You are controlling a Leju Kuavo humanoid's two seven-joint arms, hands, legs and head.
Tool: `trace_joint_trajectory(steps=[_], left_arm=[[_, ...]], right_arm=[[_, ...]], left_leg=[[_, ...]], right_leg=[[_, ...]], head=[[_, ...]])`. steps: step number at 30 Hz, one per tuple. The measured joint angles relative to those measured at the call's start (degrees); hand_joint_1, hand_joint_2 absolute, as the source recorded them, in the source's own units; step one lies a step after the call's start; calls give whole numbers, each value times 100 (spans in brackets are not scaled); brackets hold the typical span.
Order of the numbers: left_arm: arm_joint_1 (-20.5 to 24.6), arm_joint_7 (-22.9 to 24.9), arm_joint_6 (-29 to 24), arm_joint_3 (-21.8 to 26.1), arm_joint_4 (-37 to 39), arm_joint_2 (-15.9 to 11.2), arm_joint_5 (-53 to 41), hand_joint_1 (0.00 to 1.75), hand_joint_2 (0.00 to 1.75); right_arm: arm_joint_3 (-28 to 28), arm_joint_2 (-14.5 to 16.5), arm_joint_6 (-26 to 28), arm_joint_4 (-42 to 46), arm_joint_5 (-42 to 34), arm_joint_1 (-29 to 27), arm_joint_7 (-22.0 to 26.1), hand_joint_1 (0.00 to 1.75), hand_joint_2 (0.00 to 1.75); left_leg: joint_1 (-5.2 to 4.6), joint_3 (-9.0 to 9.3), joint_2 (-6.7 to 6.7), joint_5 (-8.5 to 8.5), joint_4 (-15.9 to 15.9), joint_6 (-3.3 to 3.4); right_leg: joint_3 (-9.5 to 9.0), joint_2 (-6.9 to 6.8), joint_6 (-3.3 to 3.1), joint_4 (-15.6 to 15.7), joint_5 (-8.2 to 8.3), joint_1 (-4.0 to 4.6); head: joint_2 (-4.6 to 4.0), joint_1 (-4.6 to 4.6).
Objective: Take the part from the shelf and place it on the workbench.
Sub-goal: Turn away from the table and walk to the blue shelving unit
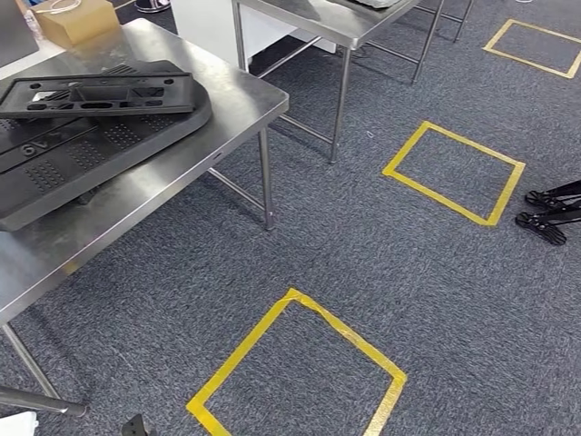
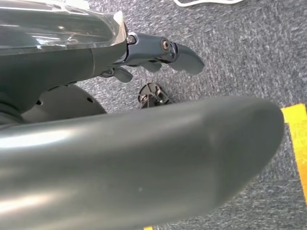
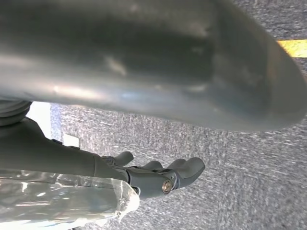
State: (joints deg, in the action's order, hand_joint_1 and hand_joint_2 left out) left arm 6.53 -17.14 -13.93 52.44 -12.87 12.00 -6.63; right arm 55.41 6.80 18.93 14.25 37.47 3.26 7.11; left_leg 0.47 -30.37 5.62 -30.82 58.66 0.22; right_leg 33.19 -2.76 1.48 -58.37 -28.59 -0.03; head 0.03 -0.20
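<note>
The left hand hangs over the carpet with its dark fingers stretched out nearly straight and lightly spread, holding nothing and touching nothing. The right hand hangs the same way, fingers extended and a little apart, empty, clear of the floor. Each hand has a thick, smooth grey thumb and a crinkled transparent film over the wrist cover.

The part, a flat black moulded plastic frame with ribs and cut-outs, lies on the workbench, a brushed stainless-steel table on slim steel legs. It rests on top of a larger black plastic panel with a rounded corner and dotted, textured patches; that panel reaches toward the workbench's near edge. A brown cardboard box sits at the far edge.

A second steel table stands beyond. The floor is grey-blue short-pile carpet marked with squares of yellow tape.
</note>
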Motion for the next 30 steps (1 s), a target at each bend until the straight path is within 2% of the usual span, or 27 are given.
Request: trace_joint_trajectory(steps=[1, 3, 5, 6, 7, 8, 9, 10, 12, 14, 16, 17, 18, 20, 21, 22, 23, 25, 27, 28, 30], left_arm=[[3, 4, -1, 0, 0, -1, 0, 0, 0], [2, 12, -4, 0, 0, -4, -1, 0, 0], [-10, 31, -9, 3, 0, -11, -1, 0, 0], [-16, 44, -12, 7, 0, -14, -1, 0, 0], [-18, 59, -13, 9, 0, -16, 0, 0, 0], [-18, 71, -14, 11, 0, -17, 0, 0, 0], [-17, 76, -15, 13, 0, -19, -1, 0, 0], [-16, 80, -16, 13, 0, -19, -1, 0, 0], [-17, 82, -17, 13, 0, -23, -3, 0, 0], [-12, 84, -20, 14, 0, -26, -3, 0, 0], [2, 85, -23, 15, 0, -22, -2, 0, 0], [8, 85, -23, 15, 0, -20, -1, 0, 0], [10, 85, -22, 15, 0, -16, -1, 0, 0], [-2, 83, -20, 16, 0, -15, -1, 0, 0], [-11, 83, -19, 16, 0, -16, -1, 0, 0], [-17, 81, -19, 17, 0, -17, -1, 0, 0], [-18, 81, -19, 17, 0, -17, -1, 0, 0], [-18, 81, -19, 17, 0, -17, -1, 0, 0], [-26, 81, -21, 18, 0, -20, -1, 0, 0], [-31, 81, -22, 19, 0, -21, -1, 0, 0], [-36, 73, -25, 20, 0, -22, 0, 0, 0]], right_arm=[[-1, 3, -1, -4, 22, -6, -39, 0, 0], [-1, 16, -5, -10, 64, -2, -110, 0, 0], [-3, 35, -18, -14, 104, 12, -161, 0, 0], [-5, 45, -28, -17, 124, 16, -185, 0, 0], [-10, 60, -39, -22, 150, 16, -209, 0, 0], [-15, 73, -48, -29, 174, 15, -234, 0, 0], [-23, 89, -56, -38, 197, 12, -251, 0, 0], [-34, 104, -62, -45, 222, 8, -262, 0, 0], [-59, 137, -73, -57, 267, 9, -266, 0, 0], [-80, 156, -80, -63, 294, 4, -273, 0, 0], [-94, 163, -87, -66, 310, -27, -279, 0, 0], [-99, 168, -91, -68, 323, -42, -280, 0, 0], [-104, 173, -96, -69, 336, -45, -277, 0, 0], [-114, 182, -102, -72, 368, -25, -269, 0, 0], [-118, 184, -105, -72, 376, -14, -265, 0, 0], [-121, 185, -107, -72, 383, -7, -263, 0, 0], [-123, 185, -107, -72, 386, -6, -263, 0, 0], [-124, 185, -107, -72, 386, -6, -263, 0, 0], [-131, 187, -107, -72, 391, -7, -262, 0, 0], [-139, 189, -107, -72, 399, -16, -261, 0, 0], [-167, 194, -101, -72, 440, -29, -264, 0, 0]], left_leg=[[16, 19, -6, -28, 8, -33], [42, -53, -187, -207, 238, -73], [47, -369, -426, -554, 909, -75], [43, -564, -475, -695, 1292, -72], [38, -710, -497, -744, 1548, -67], [36, -772, -509, -682, 1611, -58], [34, -731, -527, -512, 1447, -44], [36, -606, -580, -277, 1108, -27], [55, -333, -821, 64, 409, 0], [53, -225, -978, 125, 126, 15], [47, -204, -899, 133, 81, 47], [53, -187, -841, 142, 58, 75], [64, -171, -771, 149, 33, 104], [67, -148, -612, 146, 6, 145], [64, -145, -549, 140, 6, 153], [62, -144, -509, 136, 6, 154], [62, -143, -493, 135, 6, 154], [62, -143, -487, 134, 6, 154], [62, -143, -436, 126, 7, 154], [63, -135, -378, 114, 7, 148], [57, -68, -196, 47, 9, 79]], right_leg=[[-8, 56, -36, 15, 9, -2], [-32, 171, -126, 50, 32, -18], [-39, 295, -189, 60, 39, -20], [-40, 369, -204, 59, 38, -11], [-46, 451, -211, 58, 36, -1], [-56, 537, -214, 57, 33, 7], [-72, 626, -213, 55, 29, 12], [-87, 712, -207, 51, 22, 12], [-92, 870, -177, 20, -1, 15], [-53, 991, -119, -1, -9, -2], [-25, 1078, -50, 3, -12, -31], [-8, 1012, -20, -37, -52, -28], [52, 878, 7, -168, -143, -22], [335, 520, 58, -749, -458, -16], [481, 425, 77, -1037, -596, -24], [581, 385, 89, -1236, -683, -30], [620, 375, 92, -1314, -713, -32], [634, 372, 94, -1340, -722, -33], [736, 353, 107, -1533, -761, -46], [751, 332, 123, -1549, -702, -60], [390, 71, 123, -791, -295, -61]], head=[[0, 2], [0, -2], [0, -7], [0, -9], [1, -9], [0, -9], [0, -8], [0, -8], [1, -4], [1, -2], [1, -4], [1, 1], [1, 8], [1, 21], [0, 23], [-1, 23], [-1, 22], [-1, 22], [-1, 23], [0, 23], [1, 21]])
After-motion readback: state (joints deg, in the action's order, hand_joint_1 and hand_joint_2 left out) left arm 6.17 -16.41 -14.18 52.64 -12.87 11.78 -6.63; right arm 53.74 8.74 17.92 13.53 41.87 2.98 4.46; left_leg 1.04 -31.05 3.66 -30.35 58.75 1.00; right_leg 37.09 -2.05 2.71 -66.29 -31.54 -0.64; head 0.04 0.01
